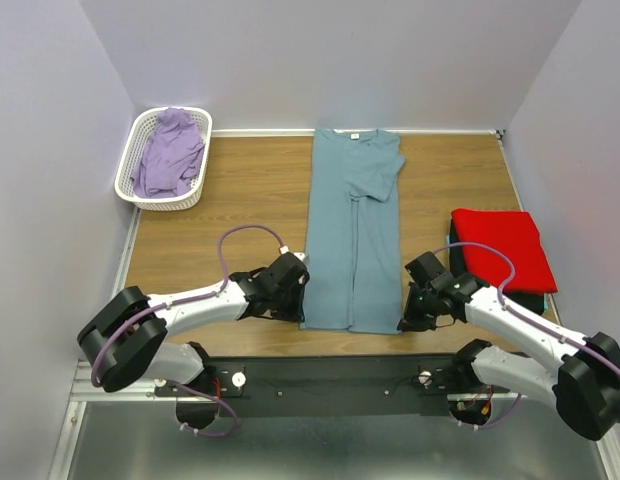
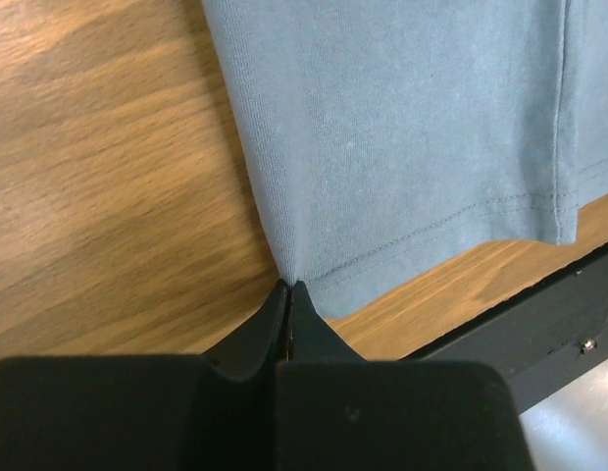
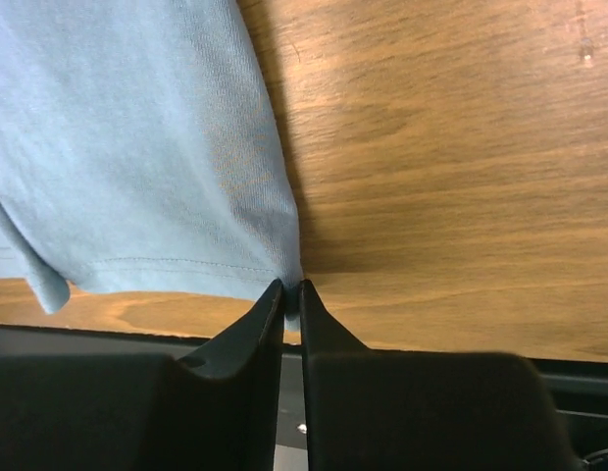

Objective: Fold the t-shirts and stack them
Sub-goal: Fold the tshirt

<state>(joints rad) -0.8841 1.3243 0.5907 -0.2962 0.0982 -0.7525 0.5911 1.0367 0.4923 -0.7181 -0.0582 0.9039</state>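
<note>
Two hem corners of the dusty blue-grey cloth t-shirt (image 1: 352, 230), spread flat down the middle of the wooden desk (image 1: 240, 190), are pinched: my left fingers (image 2: 275, 314) clamped shut on the left corner, my right fingers (image 3: 268, 309) closed on the right. Held so, I judge, to straighten the shirt. A folded red t-shirt (image 1: 500, 248) lies at the desk's right side.

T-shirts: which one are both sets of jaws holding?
The blue-grey t-shirt, pinched at both near hem corners; the red t-shirt lies folded, the purple one in the basket.
</note>
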